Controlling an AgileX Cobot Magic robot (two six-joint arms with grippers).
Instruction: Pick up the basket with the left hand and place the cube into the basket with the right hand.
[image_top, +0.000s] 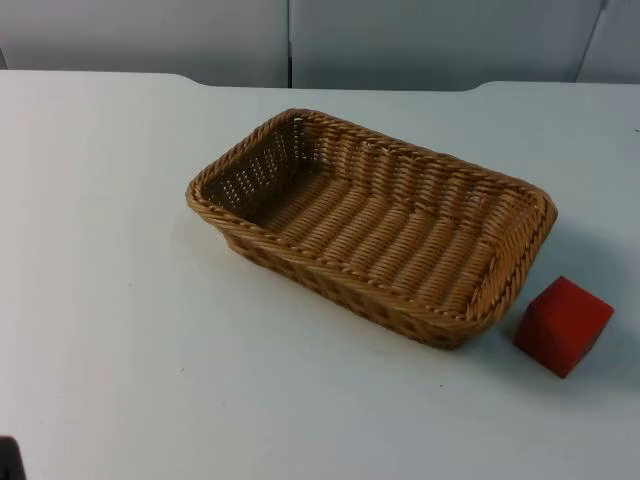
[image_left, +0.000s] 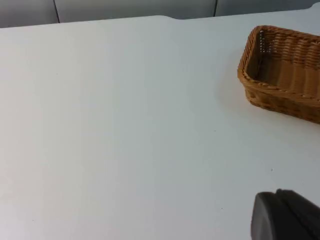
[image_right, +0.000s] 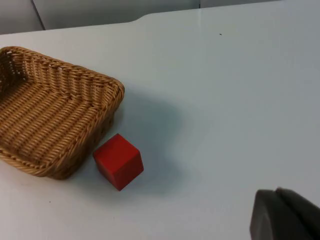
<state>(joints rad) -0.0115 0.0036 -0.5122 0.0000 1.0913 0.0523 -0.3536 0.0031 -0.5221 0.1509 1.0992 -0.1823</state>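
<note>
Nearest to you in the top view, the white desk (image_top: 130, 330) lies bare across the lower left of the frame. At the lower right sits the small red cube (image_top: 563, 325), resting on the desk just beside the right-hand corner of the rectangular woven wicker basket (image_top: 370, 225); you cannot tell from here whether the two touch, and the right wrist view shows the cube (image_right: 118, 161) close beside the basket (image_right: 50, 120). The basket stands flat in the middle of the frame, turned at an angle, with nothing inside it. Behind it the desk ends at the grey partition wall (image_top: 290, 40) along the top.

The left claw (image_left: 285, 215) hangs over open desk, well apart from the basket (image_left: 282, 70). The right claw (image_right: 285, 215) hangs high over the desk, well away from the cube. Both claws' fingers are together.
</note>
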